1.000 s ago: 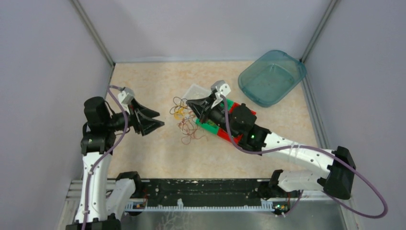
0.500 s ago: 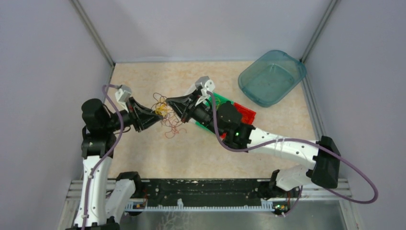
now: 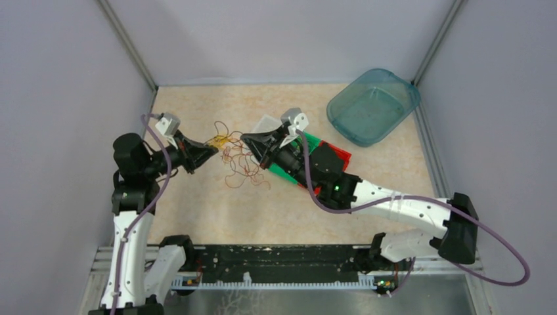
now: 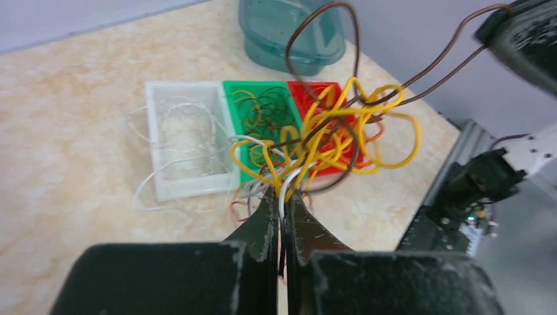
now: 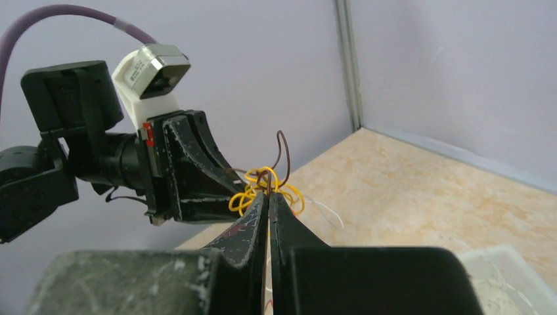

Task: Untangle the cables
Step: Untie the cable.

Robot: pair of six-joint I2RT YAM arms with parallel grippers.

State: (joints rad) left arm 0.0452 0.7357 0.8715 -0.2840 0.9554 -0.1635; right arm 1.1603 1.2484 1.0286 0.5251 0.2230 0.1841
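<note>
Tub: translucent teal, empty, far right corner.
Tray: white, green and red compartments side by side.
Tabletop: beige, marbled.

In the top view, the right arm is covering much of the sorting tray, and the cables are appearing too fine for single loops to be told apart. In the left wrist view, the upper edge is cutting off the teal bin, and the right pincer is showing blurred and cropped at the corner. The strands clamped in the left pincer are sticking out from between its closed fingers.
</note>
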